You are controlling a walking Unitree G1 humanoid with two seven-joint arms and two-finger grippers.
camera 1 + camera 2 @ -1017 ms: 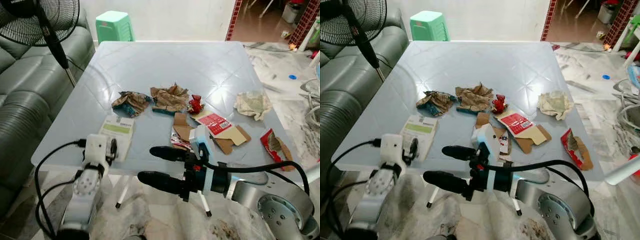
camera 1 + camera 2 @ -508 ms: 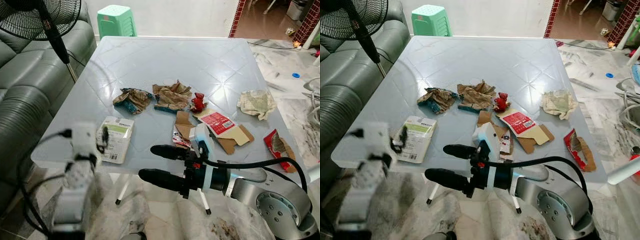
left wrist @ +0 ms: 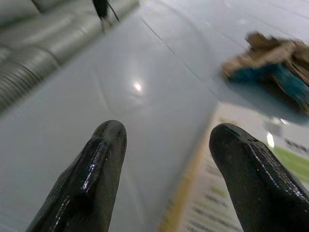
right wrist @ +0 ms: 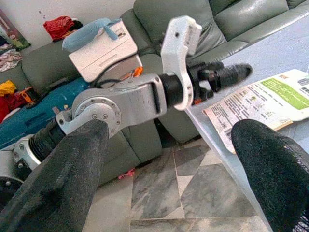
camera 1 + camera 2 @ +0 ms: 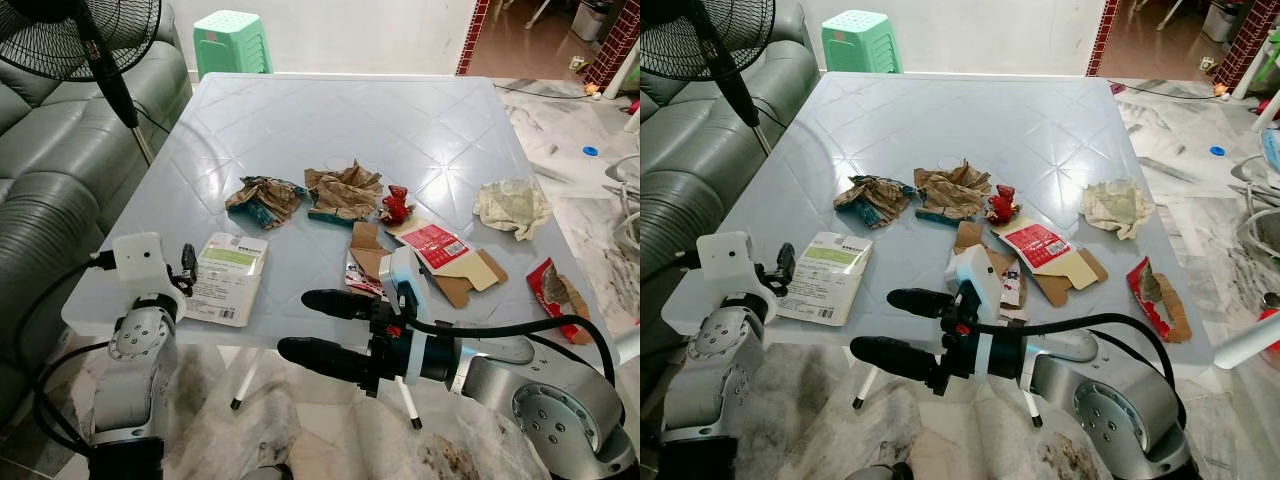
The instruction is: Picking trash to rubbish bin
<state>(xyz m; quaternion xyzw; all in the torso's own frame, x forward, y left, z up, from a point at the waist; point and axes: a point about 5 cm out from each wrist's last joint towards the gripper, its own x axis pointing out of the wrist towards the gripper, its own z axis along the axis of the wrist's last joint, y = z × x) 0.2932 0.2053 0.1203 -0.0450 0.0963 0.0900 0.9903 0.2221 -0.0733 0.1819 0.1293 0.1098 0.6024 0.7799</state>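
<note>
Left eye view: a flat white paper packet with a green band lies at lower left on the pale grey bench. It is judged light, thin and flexible; its near edge is the likely hold. The left claw sits just beside it.

Left wrist view: the left claw is spread; print on the packet is unreadable.

Right wrist view: the right claw is spread, empty.

Both grippers empty, fingers spread.
</note>
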